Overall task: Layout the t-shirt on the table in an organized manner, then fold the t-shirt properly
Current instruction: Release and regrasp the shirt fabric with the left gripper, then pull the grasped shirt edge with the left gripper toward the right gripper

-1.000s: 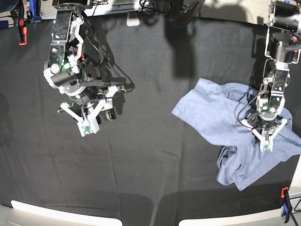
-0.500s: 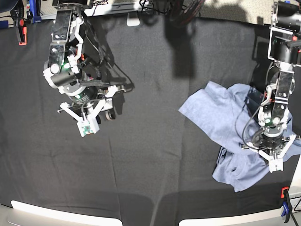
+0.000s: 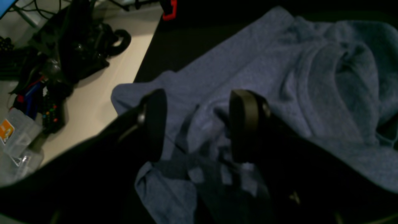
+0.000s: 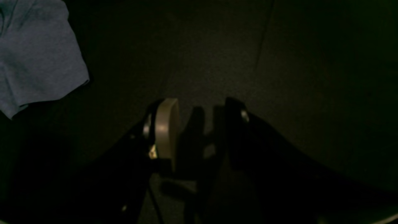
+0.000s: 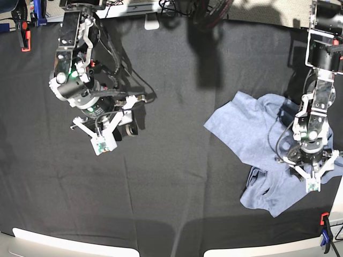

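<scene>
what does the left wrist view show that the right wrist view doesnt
Only the left wrist view shows the left gripper, jaws open over the bunched middle of the t-shirt, plus the table's edge with a pale floor and tangled cables beyond it. Only the right wrist view shows the right gripper, open above bare black cloth and touching nothing. Both show the t-shirt, though the right wrist view catches just one corner of it, and both show the table.

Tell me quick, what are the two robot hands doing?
Left gripper: jaws open, right over the crumpled t-shirt, not gripping it.
Right gripper: jaws open, empty, over the black table.
</scene>
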Tool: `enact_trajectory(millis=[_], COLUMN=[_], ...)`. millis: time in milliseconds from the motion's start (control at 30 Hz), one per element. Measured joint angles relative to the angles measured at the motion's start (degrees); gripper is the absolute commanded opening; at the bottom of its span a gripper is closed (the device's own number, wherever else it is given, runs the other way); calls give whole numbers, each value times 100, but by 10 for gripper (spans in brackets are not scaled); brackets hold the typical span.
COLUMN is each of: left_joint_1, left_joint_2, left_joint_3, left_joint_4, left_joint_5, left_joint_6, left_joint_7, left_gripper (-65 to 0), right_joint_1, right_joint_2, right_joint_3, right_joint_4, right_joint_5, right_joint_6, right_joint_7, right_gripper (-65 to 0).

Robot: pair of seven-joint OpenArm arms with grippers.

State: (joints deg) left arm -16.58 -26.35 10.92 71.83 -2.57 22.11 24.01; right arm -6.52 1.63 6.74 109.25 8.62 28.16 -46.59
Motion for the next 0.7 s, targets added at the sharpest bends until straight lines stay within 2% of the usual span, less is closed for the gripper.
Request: enact_trajectory(millis=[100, 167, 300, 467, 700], left_joint_1=[-9, 7, 205, 861, 1414], left_joint_2=[33, 101, 468, 951, 1222], left_joint_3=[-2, -13, -11, -4, -17], left_joint_4=[7, 79, 566, 1491, 1591], left_joint_5=[-11, -2, -11, -2, 13], left_joint_6=[-111, -656, -1040, -1325, -1449], left_joint_7=[358, 590, 603, 295, 302], left_gripper=[-405, -405, -405, -405, -405], right_joint_1=[0, 2, 0, 0, -2], right_joint_2=[-2, 0, -2, 9, 9], right_joint_3=[0, 0, 0, 0, 0], right_joint_4=[0, 0, 2, 0, 0], right_joint_5=[0, 0, 0, -4, 0], right_joint_6=[0, 0, 7, 15, 15], right_joint_7=[-4, -17, -17, -20, -39], right_gripper=[-424, -424, -424, -424, -424])
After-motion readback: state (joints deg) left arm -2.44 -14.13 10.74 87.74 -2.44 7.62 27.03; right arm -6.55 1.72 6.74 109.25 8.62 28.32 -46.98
